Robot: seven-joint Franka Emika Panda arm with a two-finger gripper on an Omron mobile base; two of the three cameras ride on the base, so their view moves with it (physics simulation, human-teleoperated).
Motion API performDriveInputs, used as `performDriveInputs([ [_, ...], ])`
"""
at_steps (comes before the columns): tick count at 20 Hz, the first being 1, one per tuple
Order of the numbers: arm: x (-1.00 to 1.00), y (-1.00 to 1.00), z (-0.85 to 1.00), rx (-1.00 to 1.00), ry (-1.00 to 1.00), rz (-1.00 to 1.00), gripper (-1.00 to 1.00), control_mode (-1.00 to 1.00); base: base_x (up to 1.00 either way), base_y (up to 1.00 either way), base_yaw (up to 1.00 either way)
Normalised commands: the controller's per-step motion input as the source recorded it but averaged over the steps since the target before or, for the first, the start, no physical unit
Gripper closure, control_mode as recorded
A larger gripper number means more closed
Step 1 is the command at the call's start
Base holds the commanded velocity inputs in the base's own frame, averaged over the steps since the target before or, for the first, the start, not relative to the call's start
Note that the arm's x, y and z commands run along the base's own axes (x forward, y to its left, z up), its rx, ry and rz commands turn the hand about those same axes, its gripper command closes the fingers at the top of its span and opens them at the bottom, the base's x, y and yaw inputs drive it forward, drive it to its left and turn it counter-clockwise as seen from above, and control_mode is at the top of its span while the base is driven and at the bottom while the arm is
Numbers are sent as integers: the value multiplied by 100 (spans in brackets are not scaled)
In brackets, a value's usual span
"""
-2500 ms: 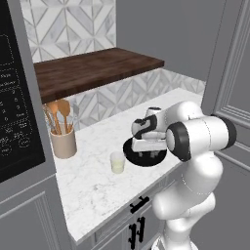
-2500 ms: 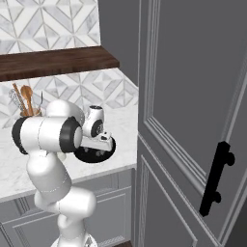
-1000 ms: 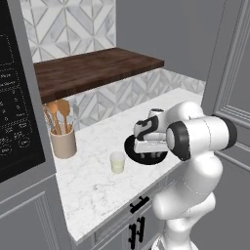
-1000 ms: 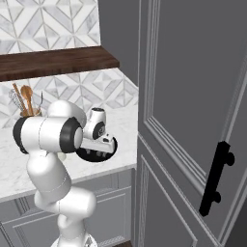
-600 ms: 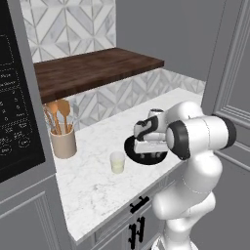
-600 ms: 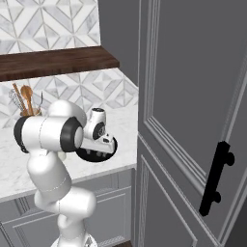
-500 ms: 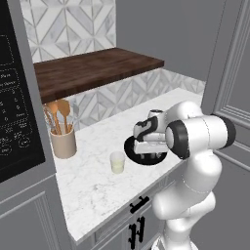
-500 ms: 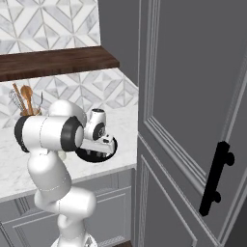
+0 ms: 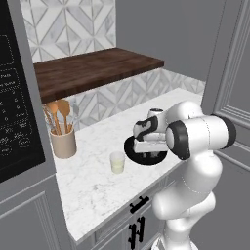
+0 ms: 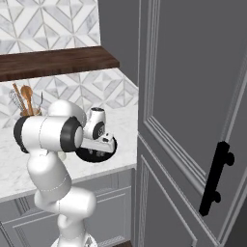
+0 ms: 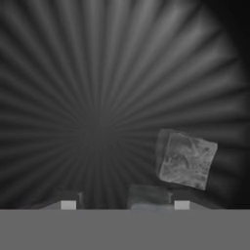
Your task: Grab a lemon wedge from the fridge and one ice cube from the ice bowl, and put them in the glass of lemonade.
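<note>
The black ice bowl (image 9: 130, 148) (image 10: 110, 144) sits on the marble counter near its front edge. My gripper (image 9: 149, 154) (image 10: 96, 148) (image 11: 125, 204) reaches down into it. In the hand view the jaws stand apart, with one ice cube (image 11: 149, 194) low between the fingertips and a gap on its left side. A second ice cube (image 11: 186, 160) lies further right on the ribbed bowl floor. The glass of lemonade (image 9: 117, 162) stands just left of the bowl. The lemon wedge and the fridge are out of view.
A tan cup of wooden spoons (image 9: 63, 140) stands at the back left of the counter. A dark wooden shelf (image 9: 93, 71) hangs above. A tall grey panelled cabinet door with a black handle (image 10: 217, 177) stands close on the right.
The hand has sunk a little lower into the bowl. The bowl has shifted slightly to the right and the glass has stayed put.
</note>
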Motion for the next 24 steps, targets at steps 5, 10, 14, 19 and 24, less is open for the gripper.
performDriveInputs([
  [5, 0, 0, 0, 0, 0, 0, 100, -100, 0, 0, 0],
  [10, -4, 0, 5, 0, 0, 0, 100, -100, 0, 0, 0],
  [14, -6, 0, 60, 0, -3, 0, 100, -100, 0, 0, 0],
  [19, -3, 0, 30, 0, -8, 0, 100, -100, 0, 0, 0],
  [24, -4, 0, 27, 1, -11, 0, 100, -100, 0, 0, 0],
])
